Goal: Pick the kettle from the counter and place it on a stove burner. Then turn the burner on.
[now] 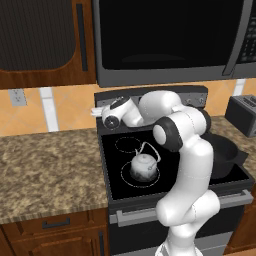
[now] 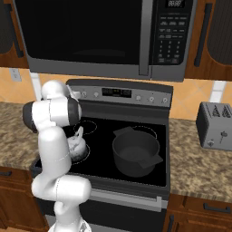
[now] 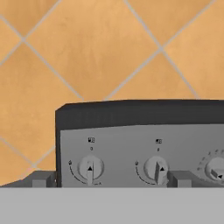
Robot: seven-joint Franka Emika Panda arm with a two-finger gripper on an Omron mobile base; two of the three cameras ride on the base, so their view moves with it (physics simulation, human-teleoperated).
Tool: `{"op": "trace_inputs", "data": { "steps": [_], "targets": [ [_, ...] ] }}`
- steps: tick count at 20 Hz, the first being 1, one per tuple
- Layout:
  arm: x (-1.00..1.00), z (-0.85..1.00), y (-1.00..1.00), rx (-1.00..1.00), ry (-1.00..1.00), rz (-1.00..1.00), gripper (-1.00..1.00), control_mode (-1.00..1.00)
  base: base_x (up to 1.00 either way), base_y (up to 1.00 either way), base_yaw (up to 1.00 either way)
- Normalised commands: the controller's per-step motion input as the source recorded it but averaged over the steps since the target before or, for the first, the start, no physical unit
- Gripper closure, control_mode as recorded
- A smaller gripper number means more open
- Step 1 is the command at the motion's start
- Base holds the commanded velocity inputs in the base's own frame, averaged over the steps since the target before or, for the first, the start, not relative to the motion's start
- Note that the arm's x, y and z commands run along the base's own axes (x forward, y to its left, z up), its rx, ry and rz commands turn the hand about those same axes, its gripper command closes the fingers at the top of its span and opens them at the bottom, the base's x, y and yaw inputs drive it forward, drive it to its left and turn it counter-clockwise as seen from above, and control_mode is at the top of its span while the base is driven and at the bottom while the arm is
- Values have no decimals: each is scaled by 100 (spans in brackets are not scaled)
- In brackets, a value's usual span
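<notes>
The kettle point(image 1: 144, 165) sits inside the large white-outlined stove burner point(image 1: 126, 180) at the front left of the black glass cooktop, centre of the left base view, with a smaller outlined circle point(image 1: 129, 144) just behind it. In the right base view the arm's white forearm stands in front of the kettle point(image 2: 77, 146) and hides only its left part. One large black pot point(image 2: 135, 153) occupies the right side of the cooktop, well apart from the kettle. The gripper point(image 3: 109, 181) hovers near the stove's control panel point(image 3: 140, 153), its fingertips point(image 3: 42, 180) spread wide and holding nothing; two round knobs show between them, one point(image 3: 90, 168) at left and one point(image 3: 156, 169) at right, with part of a third point(image 3: 215, 168) at the frame's right edge. One toaster point(image 2: 215, 125) stands on the counter point(image 2: 199, 161) at far right, and one microwave point(image 2: 104, 36) hangs across the top of the frame. The granite counter point(image 1: 50, 170) spreads bare at the left of the left base view, up to its rounded front edge.
</notes>
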Motion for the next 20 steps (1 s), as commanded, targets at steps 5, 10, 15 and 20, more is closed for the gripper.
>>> {"op": "trace_inputs", "data": {
  "steps": [5, 10, 15, 20],
  "targets": [
    [0, -20, 0, 11, 0, 0, -100, -100, 0, 0, 0],
    [0, -28, 0, 2, 1, 0, -100, -100, 0, 0, 0],
    [0, -12, 0, 0, 1, 0, -100, -100, 0, 0, 0],
    [11, -2, 0, 0, 0, 0, -100, -100, 0, 0, 0]
  ]
}}
